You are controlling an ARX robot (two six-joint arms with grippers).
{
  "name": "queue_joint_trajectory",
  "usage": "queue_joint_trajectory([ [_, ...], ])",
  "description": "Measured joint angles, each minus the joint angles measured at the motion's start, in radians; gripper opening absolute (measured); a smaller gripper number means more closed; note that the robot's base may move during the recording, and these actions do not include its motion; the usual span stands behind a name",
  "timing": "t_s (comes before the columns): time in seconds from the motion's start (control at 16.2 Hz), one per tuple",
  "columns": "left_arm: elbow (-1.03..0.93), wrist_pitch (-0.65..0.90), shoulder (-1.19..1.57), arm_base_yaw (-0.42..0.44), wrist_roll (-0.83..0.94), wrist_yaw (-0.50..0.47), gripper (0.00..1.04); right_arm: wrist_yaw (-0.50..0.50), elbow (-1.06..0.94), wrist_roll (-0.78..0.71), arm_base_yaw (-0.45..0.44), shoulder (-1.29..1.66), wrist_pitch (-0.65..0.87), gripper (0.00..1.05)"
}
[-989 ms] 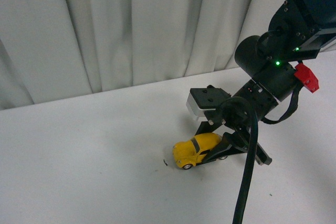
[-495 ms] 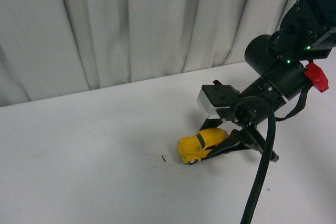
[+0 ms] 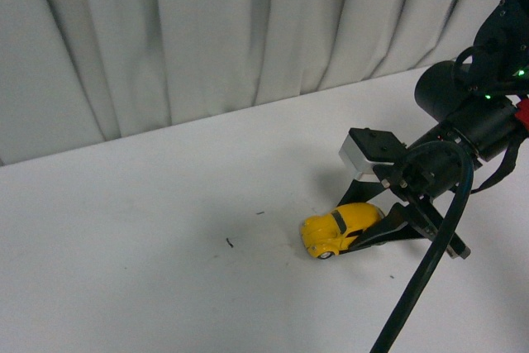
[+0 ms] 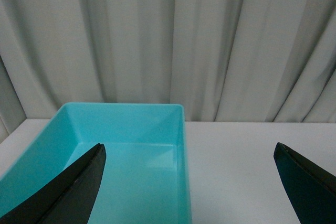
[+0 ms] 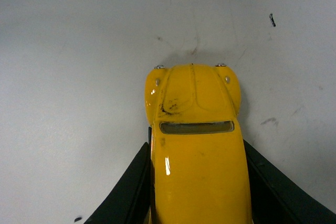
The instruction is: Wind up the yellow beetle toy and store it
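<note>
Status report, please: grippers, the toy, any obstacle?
Right gripper shut on yellow beetle toy, wheels on white table. Left gripper open, empty, teal bin ahead. No obstacle seen.

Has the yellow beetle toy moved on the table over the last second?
Yes. The yellow beetle toy, held by the right gripper, has slid rightward, away from the dark speck on the table.

- Pale grey-white curtain (image 3: 207, 39) hangs in deep vertical folds across the whole back of the scene.
- Plain white table (image 3: 124, 270) runs right up to the curtain's lower edge; in the front view that line slants.
- Small dark specks (image 3: 228, 243) lie on the tabletop, well forward of the curtain.
- Light is soft and even, with dim shadow inside the curtain's folds and around the toy.
</note>
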Motion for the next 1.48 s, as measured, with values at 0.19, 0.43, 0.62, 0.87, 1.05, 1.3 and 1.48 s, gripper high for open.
queue_joint_trajectory([
  [0.19, 0.0, 0.0, 0.0, 0.0, 0.0, 0.0, 0.98, 0.002, -0.051, -0.006, -0.057, -0.018, 0.013, 0.42],
  [0.43, 0.0, 0.0, 0.0, 0.0, 0.0, 0.0, 0.98, 0.032, -0.104, -0.014, -0.156, -0.042, 0.014, 0.42],
  [0.62, 0.0, 0.0, 0.0, 0.0, 0.0, 0.0, 0.98, 0.08, -0.132, -0.033, -0.285, -0.061, -0.01, 0.42],
  [0.87, 0.0, 0.0, 0.0, 0.0, 0.0, 0.0, 0.98, 0.1, -0.129, -0.033, -0.304, -0.069, -0.036, 0.42],
  [1.05, 0.0, 0.0, 0.0, 0.0, 0.0, -0.001, 0.98, 0.148, -0.113, -0.036, -0.294, -0.068, -0.082, 0.66],
  [1.3, 0.0, 0.0, 0.0, 0.0, 0.0, 0.0, 0.98, 0.153, -0.109, -0.052, -0.29, -0.069, -0.102, 0.99],
  [1.48, 0.0, 0.0, 0.0, 0.0, 0.0, 0.0, 0.98, 0.155, -0.109, -0.063, -0.29, -0.069, -0.1, 0.98],
])
